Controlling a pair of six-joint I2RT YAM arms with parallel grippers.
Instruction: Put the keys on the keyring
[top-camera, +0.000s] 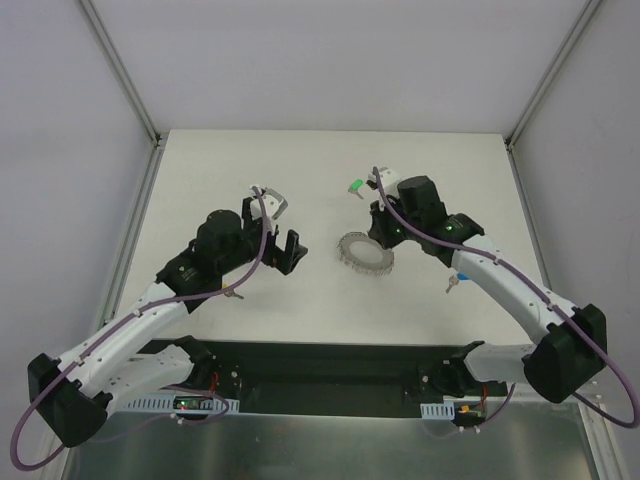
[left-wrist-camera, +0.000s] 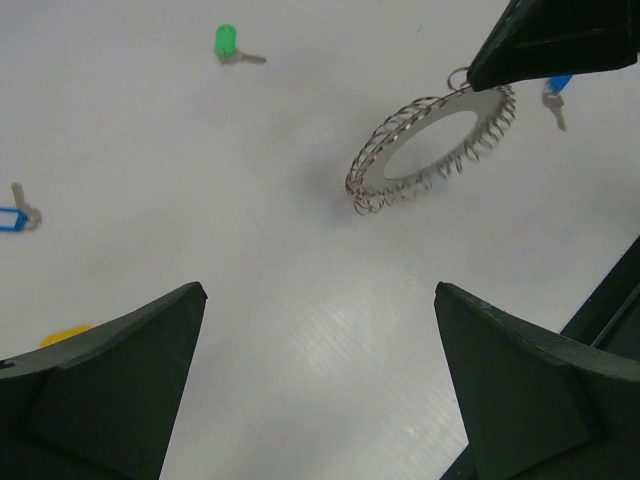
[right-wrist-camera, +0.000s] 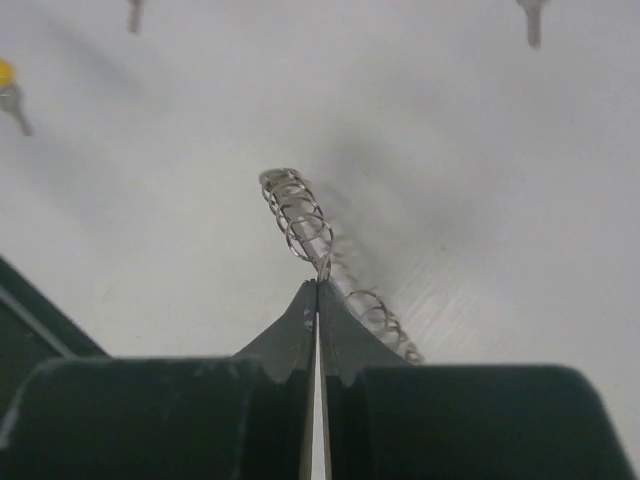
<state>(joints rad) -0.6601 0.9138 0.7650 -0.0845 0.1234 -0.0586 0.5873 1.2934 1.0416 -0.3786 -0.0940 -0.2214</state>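
Right claw (right-wrist-camera: 317, 287) pinches the keyring (right-wrist-camera: 298, 215) by its thin edge, so it could twist free! Left claw (left-wrist-camera: 320, 292) spread wide, empty.

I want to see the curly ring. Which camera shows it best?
Left wrist: nearly the whole keyring shows, loops clear, one edge under the right gripper. The top view shows it small; the right wrist shows only its edge, pinched.

The left arm (top-camera: 140, 325) and right arm (top-camera: 505, 285) bend inward from the near edge of the tabletop (top-camera: 200, 165).
The left gripper (top-camera: 283, 225) is spread wide — the right gripper (right-wrist-camera: 317, 282) is pinched tight on the keyring (right-wrist-camera: 298, 222).
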